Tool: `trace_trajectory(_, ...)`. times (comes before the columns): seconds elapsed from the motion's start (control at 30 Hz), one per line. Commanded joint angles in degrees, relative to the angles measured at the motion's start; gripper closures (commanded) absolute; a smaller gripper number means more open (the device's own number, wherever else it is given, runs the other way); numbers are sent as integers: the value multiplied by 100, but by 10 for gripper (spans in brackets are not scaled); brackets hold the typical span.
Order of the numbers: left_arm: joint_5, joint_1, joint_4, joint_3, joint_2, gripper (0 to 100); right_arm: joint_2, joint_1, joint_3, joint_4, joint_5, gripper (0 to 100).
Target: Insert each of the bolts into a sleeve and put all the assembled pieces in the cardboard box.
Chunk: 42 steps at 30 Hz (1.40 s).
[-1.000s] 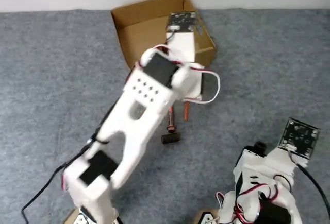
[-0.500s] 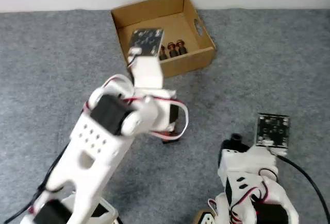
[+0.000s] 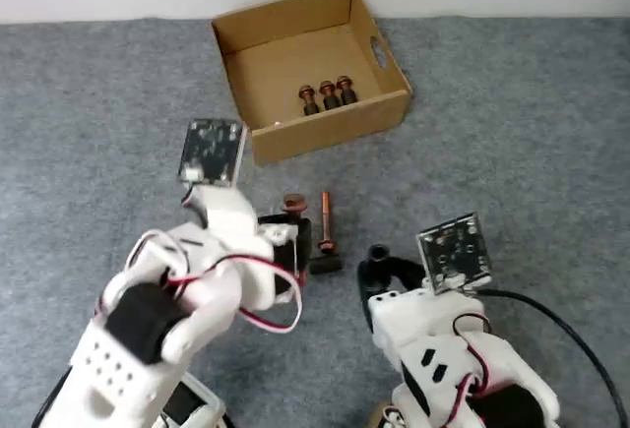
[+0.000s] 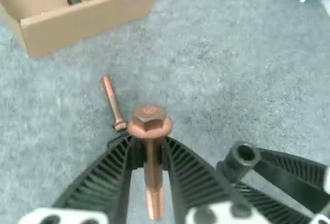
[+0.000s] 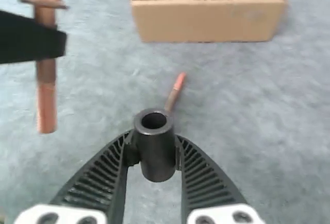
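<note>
- Your bench [image 3: 512,133], covered in grey carpet, runs under both tools.
- The cardboard box [image 3: 325,128] stands open well ahead of both tools, past the loose parts.
- Your left tool [image 4: 149,149] is pinching a copper bolt [image 4: 150,131] by the shank. The hex head stands above the fingers and the threaded end hangs below them, clear of the bench.
- Your right tool [image 5: 153,142] is pinching a black sleeve [image 5: 154,157] upright, with its open bore facing up. It sits beside the left tool, and the bolt and sleeve are near each other but apart.
- Three assembled pieces [image 3: 328,94] lie in a row inside the box, against the wall nearest the tools.
- A second bolt [image 3: 325,221] lies flat on the bench just ahead of the left tool, between it and the box, with its threaded end towards the box.
- A loose black sleeve [image 3: 326,264] lies on the bench just beside that bolt's head, between the two tools.
</note>
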Motion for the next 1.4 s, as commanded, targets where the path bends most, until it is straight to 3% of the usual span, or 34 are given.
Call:
trace_trajectory(0.0, -431, -18, -554, 435, -659, 996, -13, -374, 158, -154, 281, 989)
trace_trajectory(0.3, -598, -26, -2268, 1727, -2356, 996, 22, -488, 457, -1059, 492, 989)
trace_trajectory(0.53, -598, -26, -3455, 2448, -3130, 996, 31, -1130, 659, -1508, 642, 989)
trace_trajectory(1.37, -220, 193, -3393, 2897, -3297, 996, 40, -1191, 360, -2062, 1134, 989)
